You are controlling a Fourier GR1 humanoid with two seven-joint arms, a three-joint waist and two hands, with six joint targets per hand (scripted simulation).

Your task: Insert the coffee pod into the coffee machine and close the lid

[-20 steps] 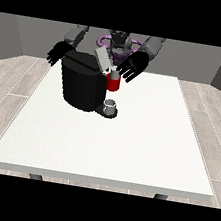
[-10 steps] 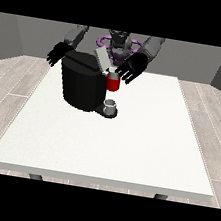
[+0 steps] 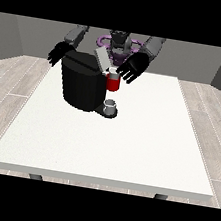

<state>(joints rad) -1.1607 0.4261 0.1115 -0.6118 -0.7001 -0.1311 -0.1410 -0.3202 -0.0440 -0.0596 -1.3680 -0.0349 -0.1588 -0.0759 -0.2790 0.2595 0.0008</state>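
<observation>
The black coffee machine [image 3: 83,85] stands on the far left part of the white table [image 3: 127,145]. Its grey lid [image 3: 101,58] is tilted up. A red thing at the machine [image 3: 113,83] sits at its front, with a small pale grey thing [image 3: 112,72] on top that I cannot tell for the pod. The hand at the view's right [image 3: 131,67] hovers just right of and above the red thing, fingers spread, holding nothing. The hand at the view's left [image 3: 58,52] hangs behind the machine's left side, fingers relaxed.
A grey cup-like thing [image 3: 110,106] stands on the machine's base below the red thing. The table stretches bare white to the front and right of the machine. The robot's torso [image 3: 118,45] is behind the far edge.
The hand at the view's right has hardly moved. The other hand and the machine have hardly moved.
</observation>
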